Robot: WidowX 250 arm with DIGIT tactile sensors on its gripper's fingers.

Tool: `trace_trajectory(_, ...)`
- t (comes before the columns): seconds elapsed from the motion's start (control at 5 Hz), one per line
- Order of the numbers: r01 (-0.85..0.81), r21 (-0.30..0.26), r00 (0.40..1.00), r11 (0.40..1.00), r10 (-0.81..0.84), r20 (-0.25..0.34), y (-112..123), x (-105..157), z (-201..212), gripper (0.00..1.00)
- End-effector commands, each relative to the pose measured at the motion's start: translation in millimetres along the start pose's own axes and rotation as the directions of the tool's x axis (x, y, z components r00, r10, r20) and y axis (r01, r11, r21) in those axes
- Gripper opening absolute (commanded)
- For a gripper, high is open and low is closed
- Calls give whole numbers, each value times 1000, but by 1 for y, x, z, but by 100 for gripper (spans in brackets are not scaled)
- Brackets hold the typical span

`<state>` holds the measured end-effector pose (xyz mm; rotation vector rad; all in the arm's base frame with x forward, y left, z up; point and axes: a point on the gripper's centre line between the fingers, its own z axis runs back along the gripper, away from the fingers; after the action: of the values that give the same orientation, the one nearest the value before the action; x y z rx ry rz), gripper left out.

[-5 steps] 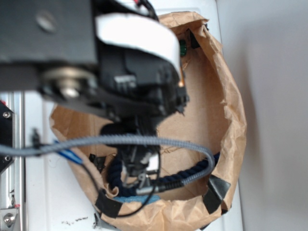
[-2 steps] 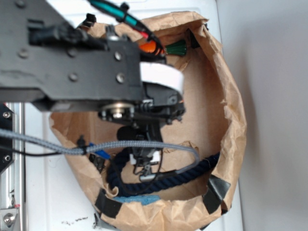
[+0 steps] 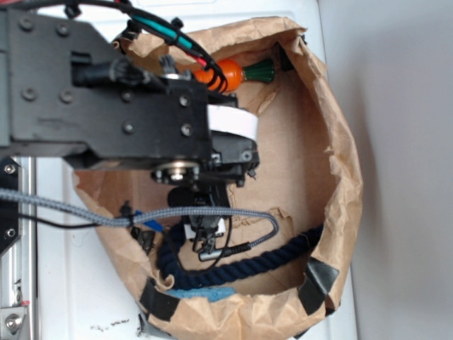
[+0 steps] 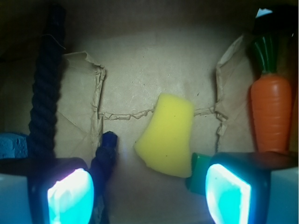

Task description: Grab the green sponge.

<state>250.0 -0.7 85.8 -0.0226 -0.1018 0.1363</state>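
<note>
Gripper (image 4: pixel 147 191) is hanging released, jaws spread wide, grasping nothing. Green sponge (image 4: pixel 200 164) is peeking out as one corner beside the right finger (image 4: pixel 228 193), touching the yellow wedge (image 4: pixel 167 135); carrot (image 4: pixel 270 116) is lying further right. Sponge is likely handling light, soft, compressible; pinching across its flat sides, mid-slab, is looking safest.

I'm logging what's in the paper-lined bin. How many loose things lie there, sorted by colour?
Yellow: 1, the yellow wedge-shaped sponge.
Green: 1, the flat green sponge, mostly hidden behind a gripper finger.
Orange: 1, the orange toy carrot.
Dark navy: 1, the twisted rope.
Blue: 1, a partly visible blue piece.
Total: 5.
</note>
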Motion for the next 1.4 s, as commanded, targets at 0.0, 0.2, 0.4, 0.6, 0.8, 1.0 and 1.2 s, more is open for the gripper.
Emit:
trace_trajectory(0.0,-233,-52,969,971,237,77,13,7,-18,100)
trace_trajectory(0.2,-233,-73,967,970,239,88,10,11,-36,100)
trace_trajectory(0.4,-244,-60,964,968,248,93,6,12,-54,100)
trace_trajectory(0.6,-243,-44,961,969,247,126,0,9,-59,100)
trace_trajectory(0.8,-234,-50,957,971,239,162,0,3,-63,0)
trace_trajectory(1.0,-225,-43,953,973,229,197,-1,-2,-60,0)
trace_trajectory(1.2,-184,-38,959,982,187,212,-4,-7,-49,0)
